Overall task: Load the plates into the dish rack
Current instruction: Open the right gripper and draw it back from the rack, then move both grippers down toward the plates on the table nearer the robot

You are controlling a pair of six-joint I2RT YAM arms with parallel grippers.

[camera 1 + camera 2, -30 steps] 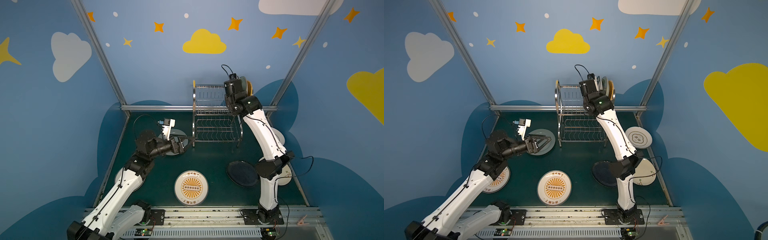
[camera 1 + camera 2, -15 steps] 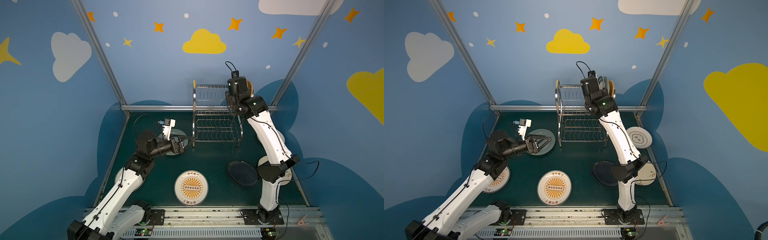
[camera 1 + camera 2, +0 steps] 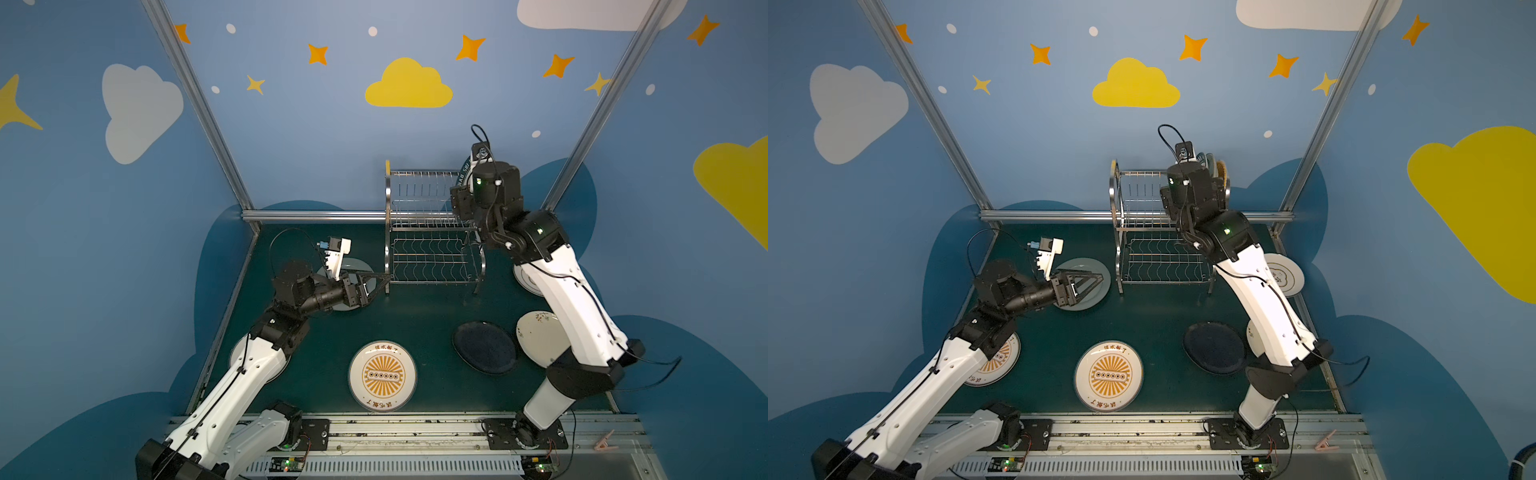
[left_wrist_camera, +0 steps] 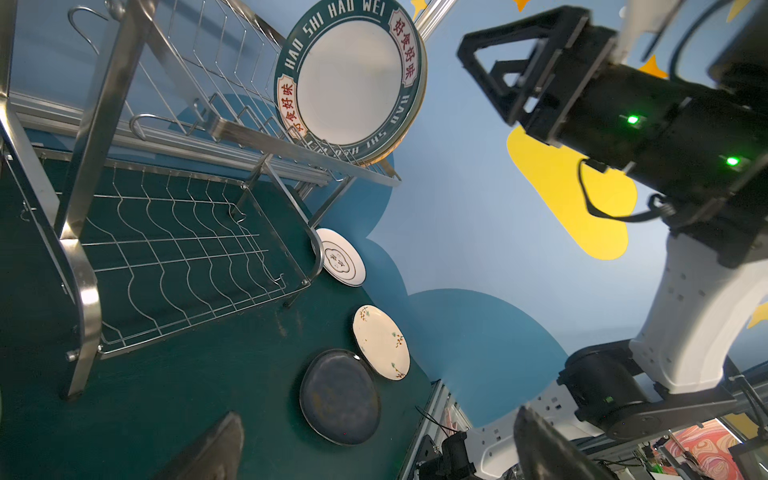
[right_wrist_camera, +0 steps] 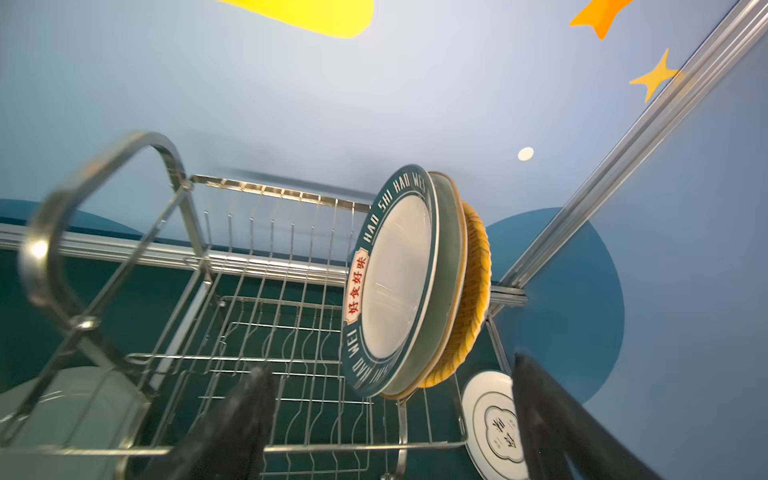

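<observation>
Upper tier of the shiny two-tier stainless-steel wire dish rack (image 3: pixel 432 232), 3 o'clock end: three plates stood on edge. Nearest the free slots was the white plate with a lettered dark-green rim (image 5: pixel 395 282); behind this lettered plate a grey-green plate (image 5: pixel 451 270), then an orange woven plate (image 5: pixel 478 291). Slots toward 9 o'clock were free.

Right hand (image 5: pixel 390 365): released, fingers wide apart, nothing between them, clear of the lettered plate. Judged: that plate's placing was finished.

Rack stood at 12 o'clock of the dark green worktop (image 3: pixel 415 316). Lying flat on it:
- a white plate with an orange sunburst (image 3: pixel 382 376) at 6 o'clock
- a second sunburst plate (image 3: pixel 1003 361) at 8 o'clock, partly under the left arm
- a black plate (image 3: pixel 484 347) at 4 o'clock, with a cream floral plate (image 3: pixel 536 338) just beside it
- a white plate with a central emblem (image 3: pixel 1289 274) at 2 o'clock
- a second grey-green plate (image 3: pixel 1098 297) at 10 o'clock

Left hand (image 3: pixel 1094 279): released, over that 10 o'clock plate; not touching it.

Judged next: the left hand would have to get a finger under the flat rim, clench on it, tip the plate upright and drop it into the free slot at 9 o'clock of the lettered plate. The right arm should draw clear of the rack first.
</observation>
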